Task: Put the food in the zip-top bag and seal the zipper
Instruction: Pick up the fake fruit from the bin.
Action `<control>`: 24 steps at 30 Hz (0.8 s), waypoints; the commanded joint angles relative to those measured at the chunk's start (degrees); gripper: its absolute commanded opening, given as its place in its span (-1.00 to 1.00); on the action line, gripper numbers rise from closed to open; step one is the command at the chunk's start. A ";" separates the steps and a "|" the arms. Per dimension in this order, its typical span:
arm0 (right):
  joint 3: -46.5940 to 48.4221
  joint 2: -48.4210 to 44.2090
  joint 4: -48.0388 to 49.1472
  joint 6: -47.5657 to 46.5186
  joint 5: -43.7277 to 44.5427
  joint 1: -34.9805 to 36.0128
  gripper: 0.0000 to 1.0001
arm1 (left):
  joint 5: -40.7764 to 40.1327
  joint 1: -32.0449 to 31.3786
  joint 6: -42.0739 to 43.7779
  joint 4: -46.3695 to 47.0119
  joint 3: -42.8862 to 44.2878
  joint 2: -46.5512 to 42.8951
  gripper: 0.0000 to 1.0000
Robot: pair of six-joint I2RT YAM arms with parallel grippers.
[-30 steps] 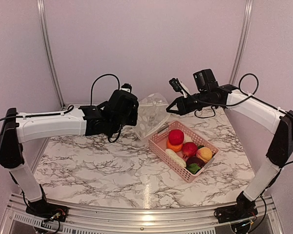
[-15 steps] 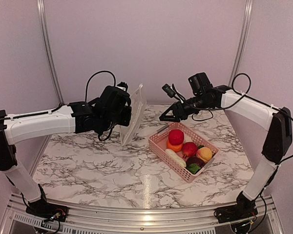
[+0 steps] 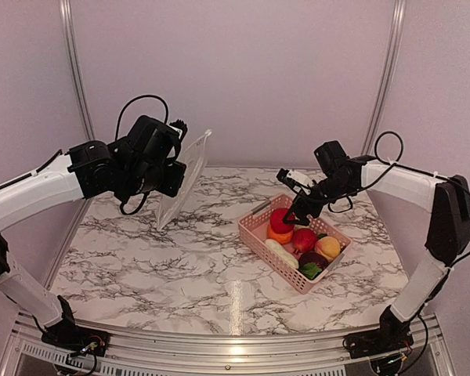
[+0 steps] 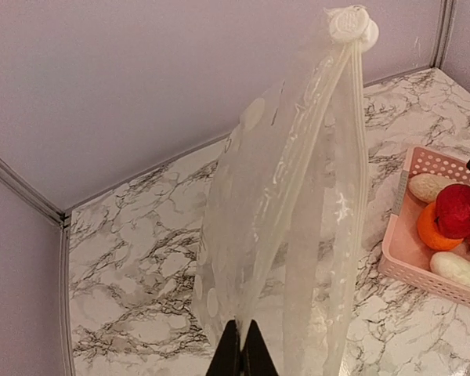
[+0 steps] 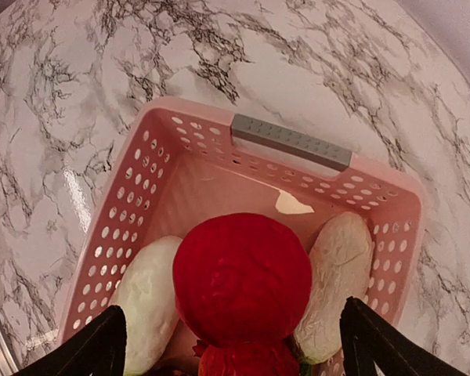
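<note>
Clamped on the zip-top bag (image 4: 282,204) partway along its near edge with the left gripper (image 4: 241,352), fingers pressed tight together over the plastic. Held upright and edge-on, rising up and away from the fingertips, dotted walls slightly parted, with no food visible inside. Zipper (image 4: 301,133) running up the edge that faces the wrist; impossible to tell whether sealed.

Packed into the pink basket (image 3: 254,235) instead: red round piece (image 5: 241,282) stacked on an orange one (image 3: 280,235), white oblong pieces (image 5: 145,301) on either side, then peach (image 3: 327,247), dark purple (image 3: 313,259) and green leafy (image 3: 311,270) pieces at the basket's other end.

Raised high off the marble table (image 3: 180,266) with the left arm, elbow out, bag hanging well apart from the basket, off to that gripper's right.

Angled steeply downward with the right arm, right gripper (image 3: 295,197) spread wide and gripping nothing. Red piece directly below it, between the two fingertips (image 5: 102,345), just short of contact as far as can be seen.
</note>
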 commanded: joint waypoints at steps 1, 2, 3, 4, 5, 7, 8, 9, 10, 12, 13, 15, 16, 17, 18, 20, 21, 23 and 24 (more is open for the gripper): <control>-1.17 0.53 3.90 -2.19 5.58 0.09 0.88 | 10.49 0.26 -0.58 -1.34 -3.27 2.52 -1.00; -0.96 1.22 4.02 -2.01 5.32 0.11 0.93 | 12.18 0.31 -1.20 0.06 -4.04 3.23 -1.00; -0.72 1.91 4.04 -1.81 5.25 0.16 0.96 | 13.78 0.32 -1.73 1.57 -4.34 3.88 -1.00; -0.51 2.71 4.05 -1.55 5.30 0.13 0.97 | 15.19 0.32 -2.28 2.60 -4.41 4.61 -1.00; -0.35 3.32 4.12 -1.31 5.48 0.09 0.97 | 16.20 0.29 -2.87 3.68 -4.30 5.29 -1.00; -0.27 4.16 4.57 -0.86 5.55 0.12 0.97 | 17.08 0.27 -3.77 4.75 -4.12 6.03 -1.00; -0.55 4.31 5.10 -0.59 5.44 0.14 0.97 | 17.36 0.31 -4.04 5.42 -4.23 6.17 -1.00; -0.86 4.34 5.82 -0.34 5.41 0.16 0.96 | 17.64 0.29 -4.29 6.11 -4.38 6.33 -1.00; -1.10 4.35 6.34 -0.05 5.29 0.12 0.95 | 17.94 0.25 -4.54 6.60 -4.58 6.36 -1.00; -1.38 4.58 7.04 0.42 5.08 0.12 0.91 | 18.48 0.40 -4.98 7.55 -5.00 6.56 -1.00; -1.39 4.68 7.12 0.71 4.80 0.13 0.89 | 18.81 0.39 -5.16 7.87 -5.10 6.59 -1.00; -1.24 5.15 7.11 0.85 4.10 0.10 0.80 | 19.28 0.49 -5.69 8.25 -5.14 6.78 -1.00; -1.30 5.40 7.12 0.89 3.59 0.11 0.74 | 19.47 0.49 -5.87 8.45 -5.25 6.88 -1.00; -1.37 5.59 7.21 0.83 3.11 0.18 0.66 | 19.75 0.49 -5.96 8.75 -5.37 6.96 -1.00; -1.47 5.84 7.29 0.90 2.71 0.14 0.56 | 19.71 0.51 -6.08 9.10 -5.64 7.03 -1.00; -1.22 6.44 6.77 1.10 1.75 0.10 0.37 | 19.60 0.64 -6.51 9.42 -5.83 7.15 -1.00; -1.08 6.59 6.37 1.08 1.17 0.11 0.26 | 19.60 0.79 -6.66 9.64 -5.96 7.16 -1.00; -1.07 6.59 5.79 1.15 0.37 0.11 0.06 | 19.70 0.99 -7.12 10.40 -6.29 7.16 -1.00; -1.06 6.25 5.34 1.16 -0.13 0.10 -0.02 | 19.73 1.02 -7.56 11.19 -6.49 7.16 -1.00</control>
